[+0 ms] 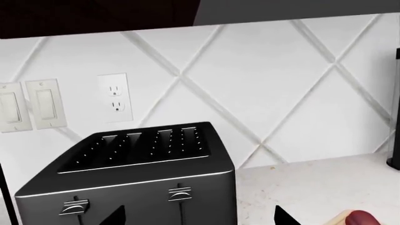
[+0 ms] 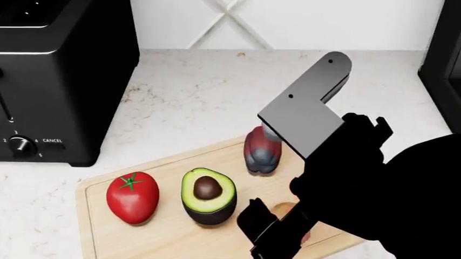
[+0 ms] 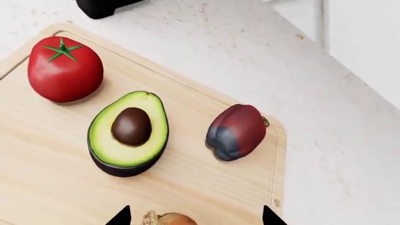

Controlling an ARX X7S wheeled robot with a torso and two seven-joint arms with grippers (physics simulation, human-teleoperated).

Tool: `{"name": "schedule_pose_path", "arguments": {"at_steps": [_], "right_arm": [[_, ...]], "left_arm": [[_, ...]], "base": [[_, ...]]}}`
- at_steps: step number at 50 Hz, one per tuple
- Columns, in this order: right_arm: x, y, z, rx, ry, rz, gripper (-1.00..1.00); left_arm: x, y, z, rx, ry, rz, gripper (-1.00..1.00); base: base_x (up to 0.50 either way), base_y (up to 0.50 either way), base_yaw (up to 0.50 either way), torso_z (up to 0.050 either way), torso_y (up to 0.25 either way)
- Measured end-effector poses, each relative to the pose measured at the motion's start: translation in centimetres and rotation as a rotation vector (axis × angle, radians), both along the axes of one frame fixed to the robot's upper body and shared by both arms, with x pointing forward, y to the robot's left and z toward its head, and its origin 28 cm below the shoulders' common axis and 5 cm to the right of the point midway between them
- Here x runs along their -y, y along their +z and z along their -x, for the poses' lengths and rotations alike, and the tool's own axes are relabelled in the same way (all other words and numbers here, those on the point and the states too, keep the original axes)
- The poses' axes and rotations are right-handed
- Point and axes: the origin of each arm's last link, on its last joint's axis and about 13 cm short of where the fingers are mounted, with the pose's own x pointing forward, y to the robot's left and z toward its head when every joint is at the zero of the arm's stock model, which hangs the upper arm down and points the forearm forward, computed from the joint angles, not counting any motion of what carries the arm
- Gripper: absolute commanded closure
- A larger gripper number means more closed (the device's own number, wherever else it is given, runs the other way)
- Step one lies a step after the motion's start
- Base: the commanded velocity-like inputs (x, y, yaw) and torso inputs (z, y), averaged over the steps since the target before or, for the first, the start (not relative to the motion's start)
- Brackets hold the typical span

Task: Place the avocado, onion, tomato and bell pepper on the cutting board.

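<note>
Since the onion (image 3: pixel 170 219) already lay on the cutting board (image 3: pixel 37 159), near the avocado (image 3: pixel 129 133), tomato (image 3: pixel 64 69) and bell pepper (image 3: pixel 237 131), the right gripper (image 3: pixel 195 216) hung spread over it, seemingly needing only to withdraw; the left gripper was open and empty.
</note>
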Motion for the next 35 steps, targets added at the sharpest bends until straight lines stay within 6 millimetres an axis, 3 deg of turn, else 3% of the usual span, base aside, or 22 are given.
{"name": "schedule_pose_path", "arguments": {"at_steps": [17,35], "right_arm": [[0.0,3.4,2.1,0.136,0.008,-0.019,-1.0],[-0.7,5.7,7.9,0.481,-0.019,0.01,-1.0]], "left_arm": [[0.0,0.2,0.1,0.006,-0.001,0.0,-1.0],[0.1,0.3,0.2,0.011,-0.009,-0.001,-1.0]], "base": [[0.0,0.0,0.0,0.001,0.0],[0.0,0.0,0.0,0.0,0.0]]}}
